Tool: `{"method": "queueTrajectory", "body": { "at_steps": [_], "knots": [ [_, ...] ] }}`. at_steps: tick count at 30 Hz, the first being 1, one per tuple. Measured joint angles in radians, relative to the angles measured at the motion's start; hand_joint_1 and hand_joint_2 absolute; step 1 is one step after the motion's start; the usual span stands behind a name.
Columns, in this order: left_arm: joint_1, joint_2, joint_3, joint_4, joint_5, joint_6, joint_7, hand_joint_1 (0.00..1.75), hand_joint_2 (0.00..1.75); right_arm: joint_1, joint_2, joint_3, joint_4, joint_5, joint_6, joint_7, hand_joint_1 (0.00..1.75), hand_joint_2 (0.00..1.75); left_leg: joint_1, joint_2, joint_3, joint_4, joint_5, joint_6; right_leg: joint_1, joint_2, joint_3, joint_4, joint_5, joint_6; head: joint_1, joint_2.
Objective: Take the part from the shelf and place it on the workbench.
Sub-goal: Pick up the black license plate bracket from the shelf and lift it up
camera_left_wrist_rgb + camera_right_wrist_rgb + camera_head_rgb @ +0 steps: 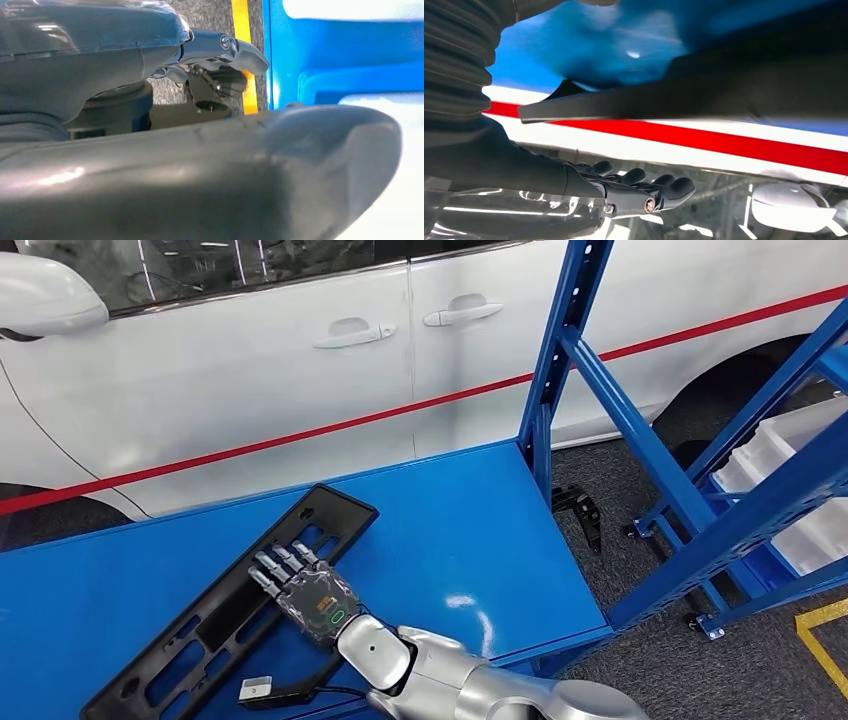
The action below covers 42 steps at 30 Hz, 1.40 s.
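Now the right hand (pixel 305 585) hovers flat, fingers extended, holding nothing, over the part (pixel 230 610) lying diagonally on the workbench (pixel 460 530).

The left hand (pixel 210 75) reaches in from nine o'clock, its thick grey thumb (pixel 225 170) sweeping across the lower half of the frame toward four o'clock. Above it the darker fingers (pixel 230 50) stretch out nearly straight, tips near centre, with nothing seen in them. Behind them lies speckled grey floor (pixel 210 15) with a yellow line (pixel 242 30) running from twelve o'clock downward. A blue shelf frame (pixel 340 55) stands at two o'clock.
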<state>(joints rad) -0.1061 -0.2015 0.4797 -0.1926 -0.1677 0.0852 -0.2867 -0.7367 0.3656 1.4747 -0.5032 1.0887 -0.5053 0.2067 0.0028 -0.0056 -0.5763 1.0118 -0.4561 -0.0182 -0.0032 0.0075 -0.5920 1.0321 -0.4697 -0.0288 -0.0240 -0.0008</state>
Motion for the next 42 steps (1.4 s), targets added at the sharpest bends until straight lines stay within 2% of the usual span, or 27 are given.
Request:
{"method": "queueTrajectory", "body": {
  "at_steps": [2,4,5,6,7,8,10,12,14,16,18,20,21,22,23,25,26,27,30,32,33,35,36,37,38,40,42],
  "knots": [
    [-0.001,0.0,0.0,0.0,0.0,-0.002,-0.001,0.0,0.0,0.0,0.0,0.009,0.002,0.032,0.009,-0.013,0.0,1.75,0.002,0.001,-0.021,0.054,-0.038,-0.01,-0.004,-0.002,0.003,-0.006,0.004,-0.009,-0.001,0.0],
    [0.0,-0.001,0.0,0.0,0.0,-0.003,-0.001,0.0,0.0,0.003,0.0,0.019,0.006,0.066,0.016,-0.037,0.0,1.75,0.005,0.001,-0.075,0.177,-0.1,-0.018,-0.004,-0.003,0.004,-0.007,0.004,-0.013,-0.001,0.0],
    [0.001,-0.001,0.0,0.0,0.001,-0.004,-0.001,0.0,0.0,0.006,0.0,0.024,0.008,0.084,0.018,-0.05,0.0,1.75,0.006,0.001,-0.101,0.235,-0.121,-0.02,-0.003,-0.003,0.004,-0.007,0.003,-0.014,-0.001,0.0],
    [0.002,-0.001,0.0,0.0,0.003,-0.004,-0.001,0.0,0.0,0.009,0.0,0.029,0.009,0.1,0.019,-0.061,0.0,1.75,0.006,0.001,-0.115,0.267,-0.125,-0.022,-0.003,-0.003,0.005,-0.007,0.003,-0.015,-0.001,0.0],
    [0.002,-0.001,0.0,0.0,0.005,-0.004,-0.001,0.0,0.0,0.012,0.0,0.033,0.011,0.115,0.02,-0.072,0.0,1.75,0.007,0.001,-0.111,0.261,-0.111,-0.021,-0.003,-0.002,0.006,-0.007,0.002,-0.015,-0.002,0.0],
    [0.003,-0.001,0.0,0.0,0.007,-0.004,-0.001,0.0,0.0,0.015,0.001,0.036,0.011,0.128,0.021,-0.081,0.0,1.75,0.007,0.001,-0.09,0.218,-0.08,-0.019,-0.003,-0.001,0.009,-0.007,0.002,-0.014,-0.002,0.0],
    [0.002,-0.001,0.001,0.0,0.009,-0.004,-0.002,0.0,0.0,0.018,0.003,0.041,0.011,0.147,0.022,-0.097,0.0,1.75,0.005,0.001,-0.021,0.081,-0.02,-0.01,-0.001,0.001,0.015,-0.006,-0.001,-0.011,-0.001,0.0],
    [0.001,-0.001,0.001,0.0,0.01,-0.004,-0.003,0.0,0.0,0.021,0.005,0.043,0.011,0.158,0.024,-0.108,0.0,1.75,-0.001,0.001,0.021,-0.003,-0.002,0.001,0.0,0.002,0.016,-0.006,-0.003,-0.003,-0.001,0.0],
    [0.002,-0.001,0.003,0.0,0.011,-0.004,-0.004,0.0,0.0,0.024,0.007,0.044,0.011,0.164,0.025,-0.115,0.0,1.75,-0.005,0.0,0.028,-0.017,-0.004,0.012,-0.002,0.003,0.018,-0.009,-0.001,0.008,-0.001,0.0],
    [0.006,-0.003,0.006,0.0,0.011,-0.004,-0.004,0.0,0.0,0.027,0.008,0.045,0.011,0.168,0.03,-0.119,0.0,1.75,-0.002,0.002,0.036,-0.032,0.005,0.024,-0.003,0.001,0.017,0.002,-0.012,0.018,0.0,0.0],
    [0.008,-0.006,0.008,0.0,0.011,-0.004,-0.004,0.0,0.0,0.032,0.009,0.045,0.012,0.171,0.036,-0.121,0.0,1.75,0.002,0.006,0.041,-0.044,0.013,0.033,-0.004,0.0,-0.018,0.08,-0.062,0.025,0.002,0.0],
    [0.01,-0.007,0.009,0.0,0.007,-0.005,-0.004,0.0,0.0,0.039,0.009,0.045,0.015,0.171,0.038,-0.118,0.0,1.75,0.001,0.009,0.04,-0.045,0.014,0.037,-0.005,-0.001,-0.079,0.203,-0.121,0.031,0.002,0.0],
    [0.012,-0.008,0.009,0.0,0.004,-0.005,-0.003,0.0,0.0,0.043,0.008,0.045,0.018,0.171,0.038,-0.115,0.0,1.75,0.001,0.009,0.04,-0.045,0.014,0.037,-0.006,-0.002,-0.098,0.243,-0.131,0.034,0.002,0.0],
    [0.014,-0.009,0.009,0.0,0.0,-0.006,-0.002,0.0,0.0,0.045,0.008,0.044,0.021,0.171,0.038,-0.111,0.0,1.75,0.002,0.01,0.04,-0.044,0.013,0.036,-0.008,-0.002,-0.1,0.248,-0.122,0.036,0.002,0.0],
    [0.015,-0.011,0.009,0.0,-0.004,-0.007,0.0,0.0,0.0,0.047,0.008,0.044,0.024,0.171,0.038,-0.107,0.0,1.75,0.002,0.009,0.04,-0.042,0.012,0.035,-0.011,-0.003,-0.083,0.213,-0.094,0.037,0.002,0.0],
    [0.015,-0.014,0.008,0.0,-0.012,-0.009,0.005,0.0,0.0,0.047,0.008,0.042,0.028,0.169,0.037,-0.1,0.0,1.75,0.003,0.006,0.04,-0.035,0.008,0.028,-0.017,-0.004,-0.019,0.089,-0.033,0.038,0.002,0.0],
    [0.014,-0.015,0.008,0.0,-0.016,-0.009,0.009,0.0,0.0,0.047,0.008,0.04,0.029,0.166,0.037,-0.094,0.0,1.75,0.002,0.004,0.038,-0.028,0.003,0.022,-0.018,-0.004,0.006,0.038,-0.016,0.035,0.002,0.0],
    [0.014,-0.016,0.008,0.0,-0.02,-0.01,0.012,0.0,0.0,0.046,0.009,0.038,0.03,0.162,0.037,-0.086,0.0,1.75,0.001,0.002,0.036,-0.024,0.0,0.016,-0.018,-0.003,0.019,0.01,-0.01,0.03,0.001,0.0],
    [0.012,-0.017,0.004,0.0,-0.033,-0.015,0.02,0.0,0.0,0.039,0.01,0.02,0.033,0.144,0.039,-0.063,0.0,1.75,0.001,0.001,0.033,-0.019,-0.004,-0.003,-0.012,0.0,0.022,-0.004,-0.009,0.008,0.001,0.0],
    [0.01,-0.018,0.0,0.0,-0.039,-0.019,0.024,0.0,0.0,0.028,0.011,0.008,0.034,0.126,0.049,-0.057,0.0,1.75,0.004,0.001,0.017,0.018,-0.032,-0.012,-0.014,-0.002,0.022,-0.009,-0.003,-0.004,0.001,0.0],
    [0.009,-0.019,-0.003,0.0,-0.041,-0.02,0.026,0.0,0.0,0.023,0.012,0.002,0.034,0.117,0.057,-0.055,0.0,1.75,0.005,0.002,-0.003,0.065,-0.061,-0.016,-0.014,-0.003,0.021,-0.011,-0.001,-0.007,0.0,0.0],
    [0.006,-0.019,-0.006,0.0,-0.044,-0.022,0.03,0.0,0.0,0.015,0.012,-0.009,0.034,0.098,0.074,-0.056,0.0,1.75,0.007,0.002,-0.061,0.197,-0.123,-0.021,-0.012,-0.004,0.018,-0.011,0.0,-0.011,0.0,0.0],
    [0.005,-0.019,-0.007,0.0,-0.044,-0.022,0.032,0.0,0.0,0.012,0.012,-0.014,0.034,0.089,0.084,-0.06,0.0,1.75,0.007,0.002,-0.083,0.246,-0.138,-0.022,-0.01,-0.004,0.017,-0.011,0.001,-0.012,0.0,0.0],
    [0.004,-0.018,-0.007,0.0,-0.044,-0.022,0.033,0.0,0.0,0.009,0.012,-0.017,0.034,0.08,0.097,-0.068,0.0,1.75,0.007,0.002,-0.089,0.262,-0.133,-0.021,-0.009,-0.004,0.017,-0.011,0.001,-0.012,0.0,0.0],
    [0.004,-0.018,-0.008,0.0,-0.044,-0.023,0.035,0.0,0.0,0.004,0.012,-0.02,0.033,0.07,0.113,-0.079,0.0,1.75,0.007,0.002,-0.076,0.239,-0.111,-0.019,-0.008,-0.003,0.018,-0.011,0.001,-0.012,0.0,0.0],
    [0.003,-0.018,-0.008,0.0,-0.044,-0.028,0.037,0.0,0.0,-0.008,0.013,-0.023,0.028,0.049,0.155,-0.106,0.0,1.75,0.005,0.002,-0.013,0.11,-0.043,-0.009,-0.007,-0.002,0.022,-0.011,0.001,-0.012,0.0,0.0],
    [0.003,-0.018,-0.01,0.0,-0.046,-0.035,0.041,0.0,0.0,-0.02,0.014,-0.025,0.022,0.027,0.197,-0.129,0.0,1.75,0.0,0.003,0.038,0.0,-0.01,0.002,-0.006,-0.001,0.022,-0.011,0.001,-0.006,0.0,0.0]
  ]
}}
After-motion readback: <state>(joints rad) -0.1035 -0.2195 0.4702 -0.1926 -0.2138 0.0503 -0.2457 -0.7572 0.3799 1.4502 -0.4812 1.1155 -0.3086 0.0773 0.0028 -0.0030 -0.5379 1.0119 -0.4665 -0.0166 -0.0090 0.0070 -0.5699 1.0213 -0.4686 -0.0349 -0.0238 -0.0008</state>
